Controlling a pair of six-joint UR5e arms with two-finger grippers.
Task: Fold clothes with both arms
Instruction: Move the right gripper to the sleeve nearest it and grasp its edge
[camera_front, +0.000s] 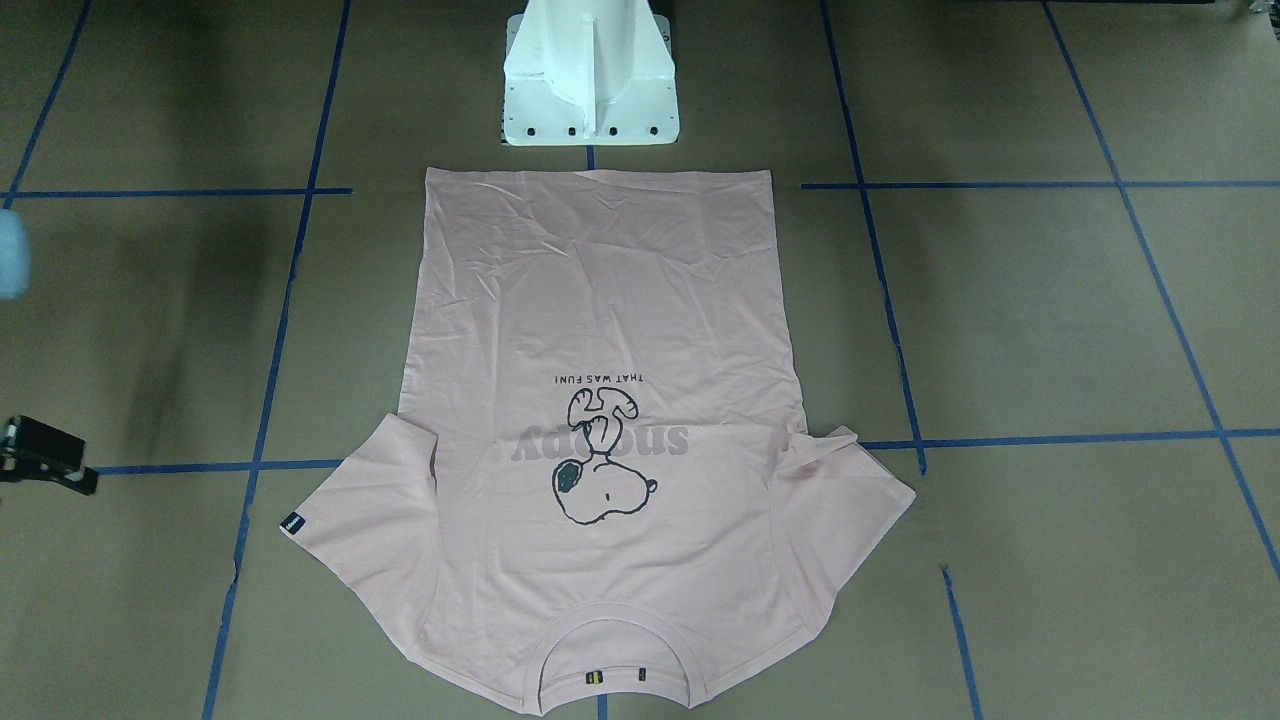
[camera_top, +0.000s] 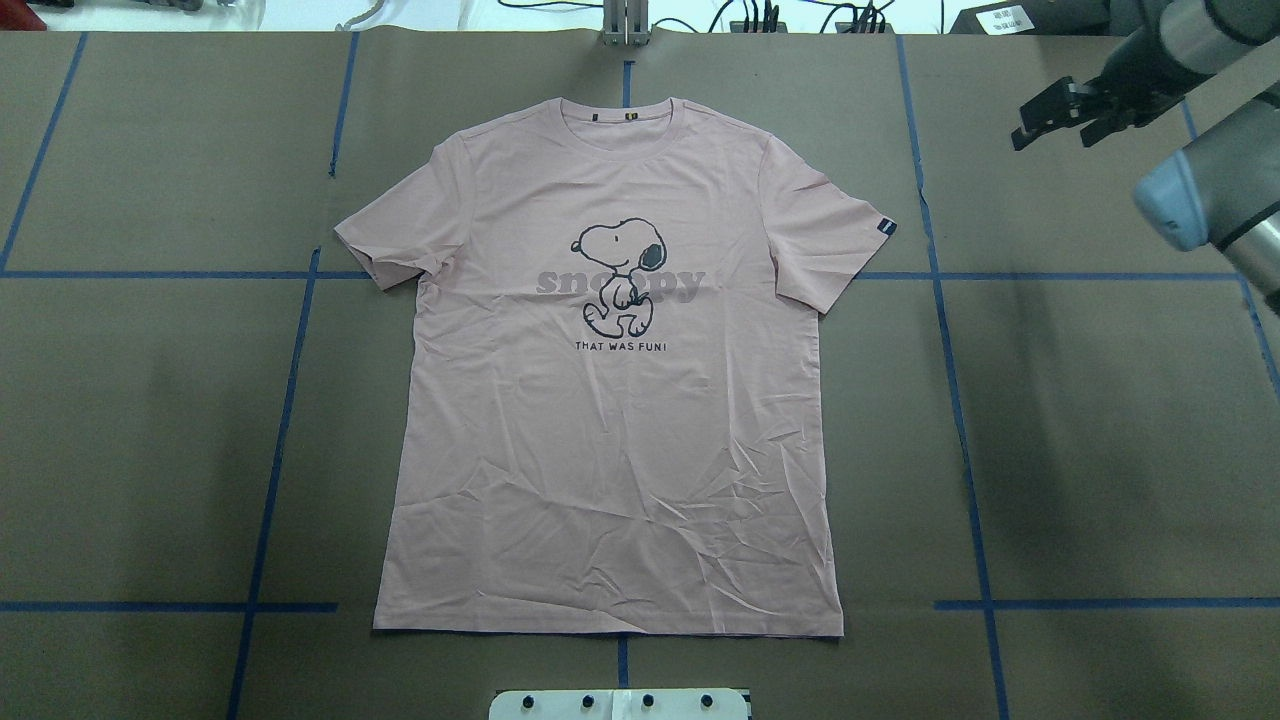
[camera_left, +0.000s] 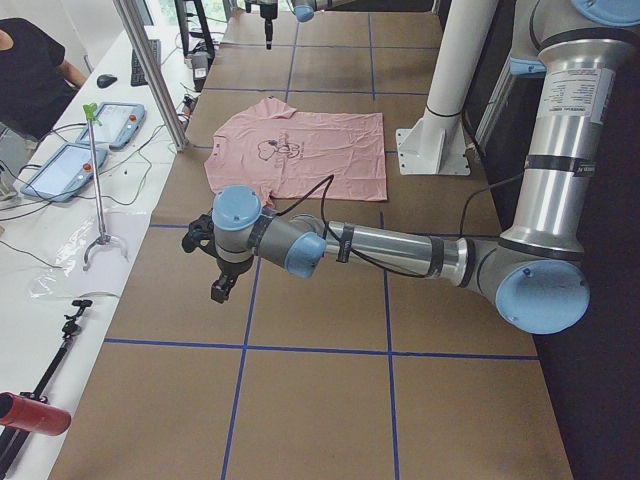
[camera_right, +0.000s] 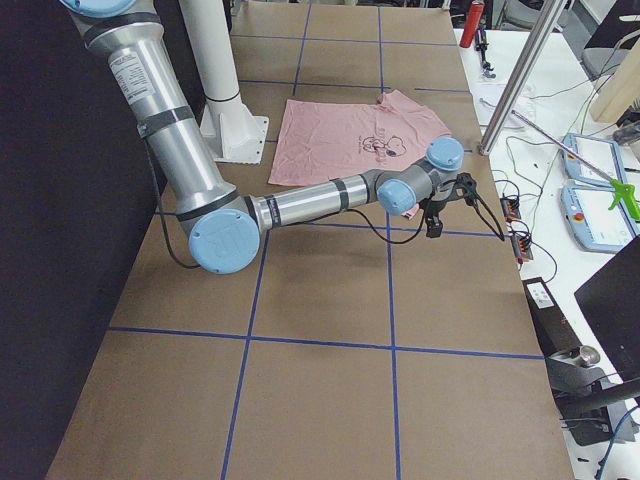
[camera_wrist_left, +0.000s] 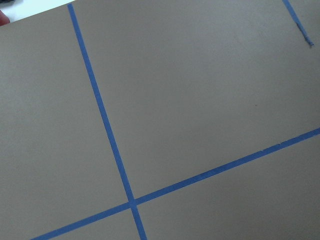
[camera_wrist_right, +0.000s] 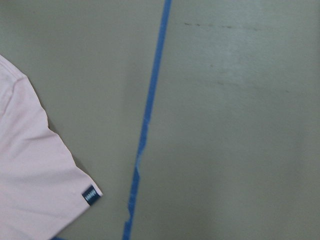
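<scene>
The pale pink T-shirt (camera_top: 610, 420) lies flat and front-up mid-table, Snoopy print showing, collar at the far edge and hem toward the pedestal (camera_front: 600, 300) (camera_left: 310, 150) (camera_right: 350, 140). My right gripper (camera_top: 1050, 135) hovers open and empty above the bare table beyond the labelled sleeve (camera_front: 50, 465) (camera_right: 435, 228). The right wrist view shows that sleeve's corner (camera_wrist_right: 30, 175) with its dark label and no fingers. My left gripper (camera_left: 220, 290) hangs over bare table well off the shirt's other side. It shows only in the exterior left view, open and empty.
The white pedestal base (camera_front: 590, 90) (camera_top: 620, 705) stands just behind the hem. Blue tape lines (camera_wrist_left: 105, 125) grid the brown table. A side bench holds tablets (camera_left: 90, 140), cables and a red-handled tool (camera_left: 30, 415), with a person (camera_left: 30, 80) beside it.
</scene>
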